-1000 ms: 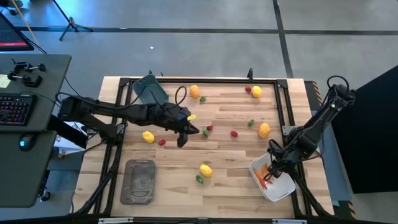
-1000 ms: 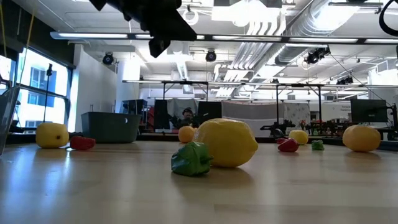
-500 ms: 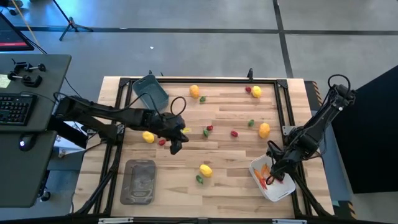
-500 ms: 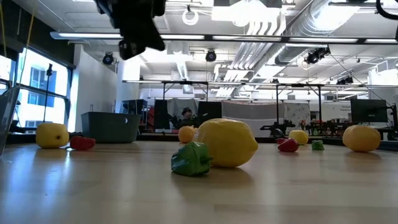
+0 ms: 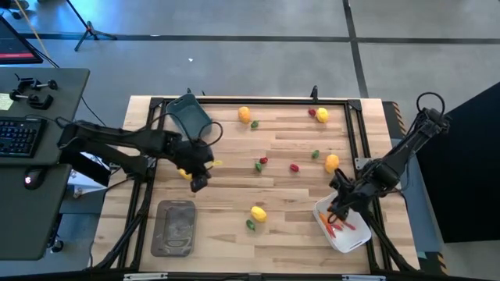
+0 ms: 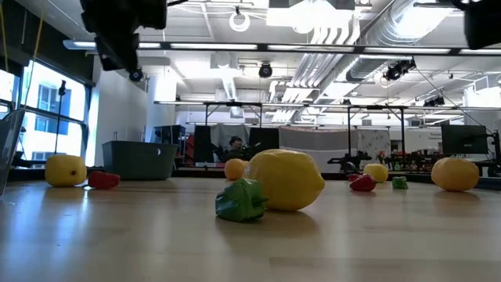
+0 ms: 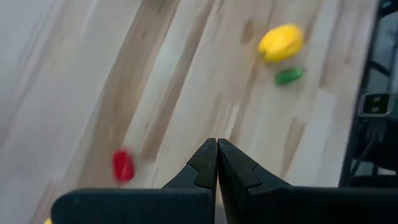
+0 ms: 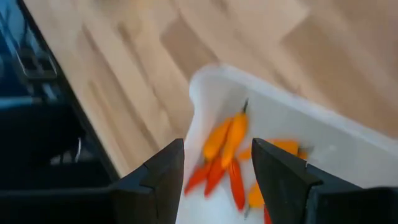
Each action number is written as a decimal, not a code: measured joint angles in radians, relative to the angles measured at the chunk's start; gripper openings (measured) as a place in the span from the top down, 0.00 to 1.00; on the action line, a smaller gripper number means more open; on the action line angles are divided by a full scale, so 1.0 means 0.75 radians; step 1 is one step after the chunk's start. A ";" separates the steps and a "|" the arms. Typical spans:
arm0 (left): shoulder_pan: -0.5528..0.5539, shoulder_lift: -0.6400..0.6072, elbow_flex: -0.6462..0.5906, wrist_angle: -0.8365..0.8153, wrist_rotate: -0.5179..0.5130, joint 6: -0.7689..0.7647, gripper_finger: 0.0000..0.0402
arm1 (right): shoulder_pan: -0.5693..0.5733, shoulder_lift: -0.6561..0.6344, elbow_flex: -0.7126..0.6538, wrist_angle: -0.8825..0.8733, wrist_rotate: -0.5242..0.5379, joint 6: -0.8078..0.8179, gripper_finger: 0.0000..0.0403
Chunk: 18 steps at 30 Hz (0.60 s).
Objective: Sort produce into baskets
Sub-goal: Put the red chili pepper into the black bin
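1. Broadly, the wooden table (image 5: pixel 289 234) fills the middle of the high view, with a black frame around its edge and the produce scattered over the boards.
2. The left arm reaches in from the left side; its left gripper (image 5: pixel 198 183) hangs over the left part of the table, between the blue-grey tub (image 5: pixel 188 115) near the far edge and the shallow grey tray (image 5: pixel 175 227) near the front edge. Its fingers (image 7: pixel 205 165) are pressed tip to tip with nothing between them.
3. The right arm comes in from the right edge; its right gripper (image 5: pixel 336 209) is above the white tub (image 5: pixel 341 229) at the front right corner. Its fingers (image 8: pixel 163 163) stand apart and hold nothing.
4. The white tub holds thin orange sticks (image 8: pixel 226 144), lying in a loose pile with a few redder pieces among them.
5. A lemon (image 5: pixel 258 212) lies at the front middle of the table with a green piece (image 5: pixel 250 225) just beside it; in the low view the two appear touching.
6. Other lemons lie by the left gripper (image 5: pixel 184 172) and at the far right (image 5: pixel 322 115); an orange round lies at mid right (image 5: pixel 332 163).
7. An orange round (image 5: pixel 244 115) sits near the far edge, a green piece just beside it.
8. Small red pieces (image 5: pixel 294 167) lie near the table's middle.
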<state>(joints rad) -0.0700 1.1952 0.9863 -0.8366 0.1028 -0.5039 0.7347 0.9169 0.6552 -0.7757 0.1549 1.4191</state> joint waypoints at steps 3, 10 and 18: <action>0.008 -0.008 0.000 -0.138 -0.007 0.030 1.00 | -0.063 0.000 0.000 0.051 0.127 -0.064 0.56; 0.026 -0.068 -0.189 -0.074 0.021 0.142 1.00 | -0.253 0.000 0.000 0.286 0.357 -0.197 0.56; 0.060 -0.169 -0.319 0.063 0.101 0.129 1.00 | -0.489 0.000 0.000 0.563 0.497 -0.387 0.56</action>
<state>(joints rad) -0.0248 1.0683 0.7467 -0.7891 0.1783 -0.4070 0.3678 0.9169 0.6552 -0.3536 0.5274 1.1286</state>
